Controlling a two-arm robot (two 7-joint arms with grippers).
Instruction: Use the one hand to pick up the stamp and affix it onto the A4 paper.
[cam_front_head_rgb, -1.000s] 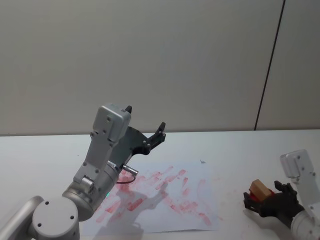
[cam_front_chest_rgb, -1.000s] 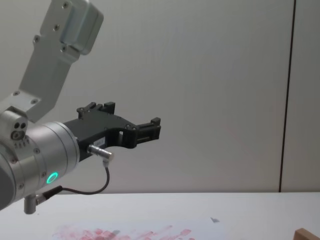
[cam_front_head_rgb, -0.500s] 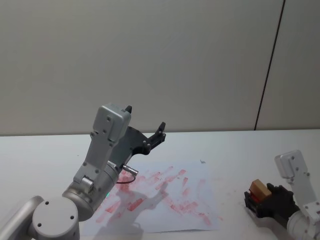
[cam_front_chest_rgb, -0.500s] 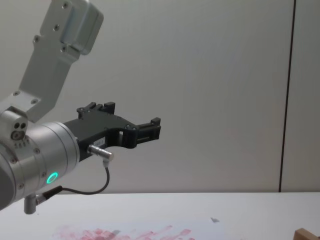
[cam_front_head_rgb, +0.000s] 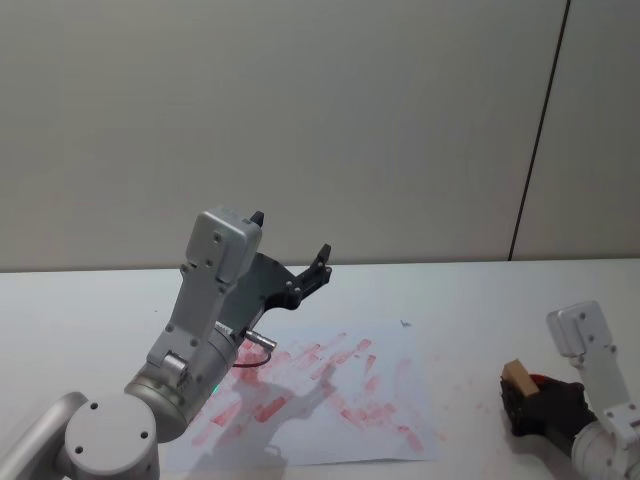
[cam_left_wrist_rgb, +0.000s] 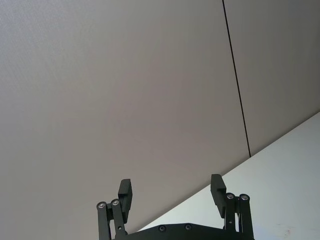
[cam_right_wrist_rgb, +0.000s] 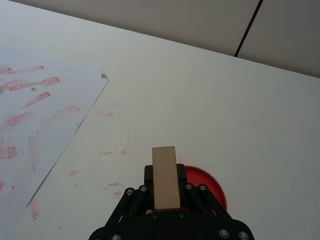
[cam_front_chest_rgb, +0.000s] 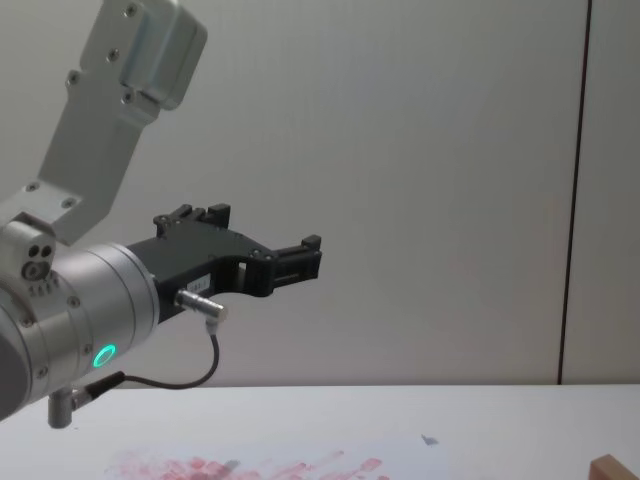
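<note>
Grip looks firm: the right pincer (cam_right_wrist_rgb: 165, 176), closed on the stamp (cam_right_wrist_rgb: 165, 172) over the red pad (cam_right_wrist_rgb: 212, 187), should carry it level to the paper (cam_front_head_rgb: 385, 385), beside the raised, wide-open left pincer (cam_left_wrist_rgb: 171, 189).

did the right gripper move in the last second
Yes. In the head view the right gripper has closed in on the stamp, and its wrist has swung slightly left, toward the A4 paper.

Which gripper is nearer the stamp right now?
Right. The right gripper grips the stamp between its fingers; the left gripper hangs open, raised by the A4 paper, well away.
</note>
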